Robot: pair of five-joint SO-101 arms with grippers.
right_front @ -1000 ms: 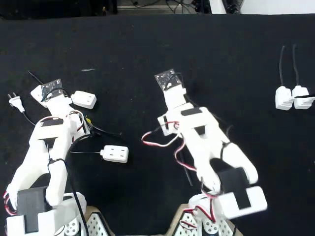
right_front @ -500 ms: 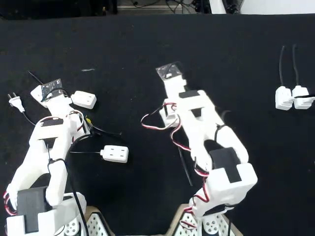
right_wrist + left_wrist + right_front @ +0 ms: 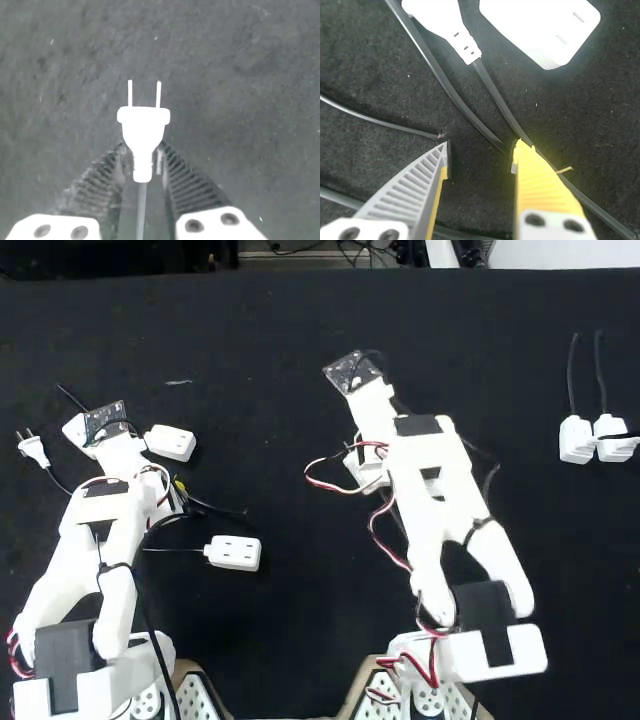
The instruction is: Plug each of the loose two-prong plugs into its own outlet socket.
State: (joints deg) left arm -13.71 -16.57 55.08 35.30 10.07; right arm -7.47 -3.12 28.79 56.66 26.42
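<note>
While right hand clamps plug, cord vanishes between fingers

A black surface was spread across the frame; a pale scrap was seen upper left, dark cables beyond the top edge.

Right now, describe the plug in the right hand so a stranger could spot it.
On the black table, find the arm nearer the middle; its hand grips a white plug by the neck. Unlike the loose plug at the table's left edge, this one is held, prongs pointing outward.
</note>
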